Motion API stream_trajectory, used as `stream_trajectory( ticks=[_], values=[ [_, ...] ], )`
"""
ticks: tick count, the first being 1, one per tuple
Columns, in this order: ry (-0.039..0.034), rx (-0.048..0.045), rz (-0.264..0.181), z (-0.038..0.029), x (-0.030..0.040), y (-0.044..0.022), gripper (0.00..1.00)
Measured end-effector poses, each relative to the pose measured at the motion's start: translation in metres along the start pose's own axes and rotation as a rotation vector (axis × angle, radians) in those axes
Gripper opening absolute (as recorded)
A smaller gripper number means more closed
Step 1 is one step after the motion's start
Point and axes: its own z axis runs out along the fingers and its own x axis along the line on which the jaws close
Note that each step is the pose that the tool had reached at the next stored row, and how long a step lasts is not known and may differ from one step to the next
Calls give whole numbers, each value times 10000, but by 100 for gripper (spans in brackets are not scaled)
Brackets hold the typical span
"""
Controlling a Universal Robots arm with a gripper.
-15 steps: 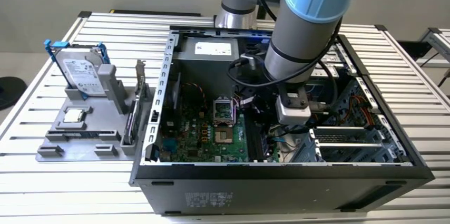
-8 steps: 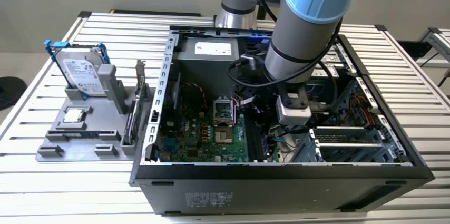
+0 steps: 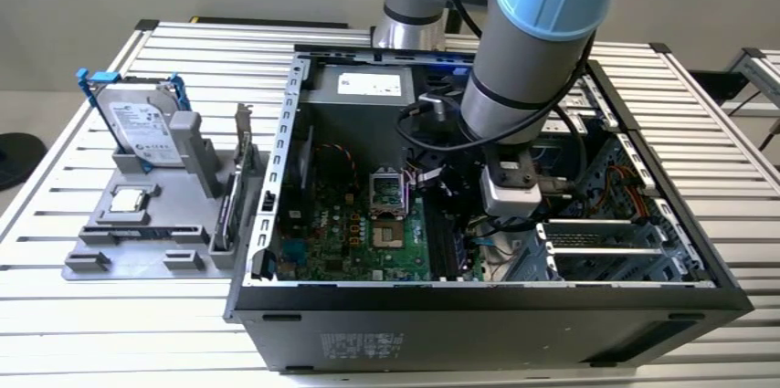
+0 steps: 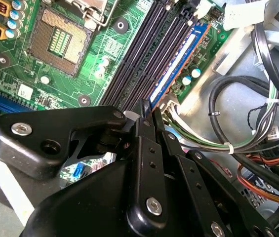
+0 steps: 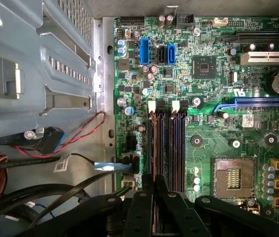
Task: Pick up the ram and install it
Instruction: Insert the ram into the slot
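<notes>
I see the ram already standing in its slot on the motherboard — my gripper, fingers together, is at about the middle of its length.

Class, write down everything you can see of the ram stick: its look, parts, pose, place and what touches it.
The long, narrow blue ram stick carries a pale label strip along its side. In the second wrist view it stands on edge in the outermost of the parallel black memory slots on the green motherboard, level with the slot. The black gripper, jaws shut, sits at about the middle of its length; whether they touch it is unclear.
</notes>
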Motion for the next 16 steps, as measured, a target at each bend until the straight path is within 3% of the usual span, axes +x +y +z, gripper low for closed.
stream_trajectory(
  ticks=[16],
  values=[
    [0, -3, -1, 40, 0, -15, 0]
  ],
)
